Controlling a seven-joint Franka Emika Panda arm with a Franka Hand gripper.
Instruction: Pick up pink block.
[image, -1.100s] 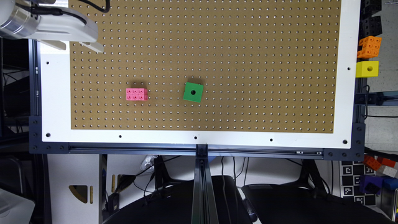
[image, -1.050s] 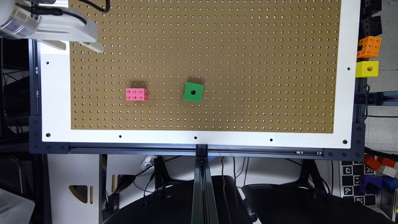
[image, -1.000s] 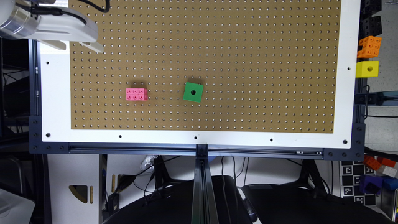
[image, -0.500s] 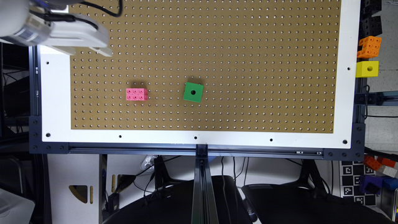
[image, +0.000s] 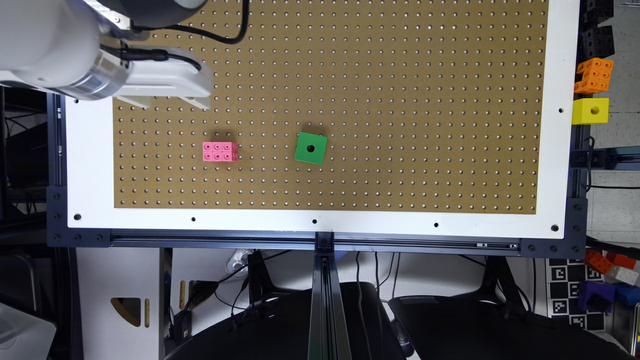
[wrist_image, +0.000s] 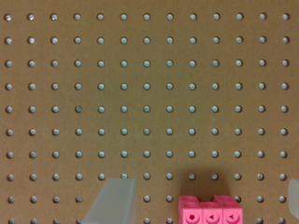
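The pink block (image: 220, 151), a 3-by-2 grid of holed cubes, lies flat on the brown pegboard (image: 400, 75) toward the exterior view's left. My gripper (image: 167, 102) hovers above the board, up and slightly to the left of the block in that view, apart from it. In the wrist view the pink block (wrist_image: 210, 212) sits at the frame's edge between my two pale fingers (wrist_image: 114, 200), which stand wide apart. The gripper (wrist_image: 205, 182) is open and holds nothing.
A green single-hole cube (image: 310, 148) rests on the board to the exterior view's right of the pink block. An orange multi-cube block (image: 593, 75) and a yellow cube (image: 590, 110) sit off the board's right edge. A white frame (image: 90, 165) borders the board.
The arm has swung in from the exterior view's upper left, to the right and down, closer to the pink block. Neither block has moved.
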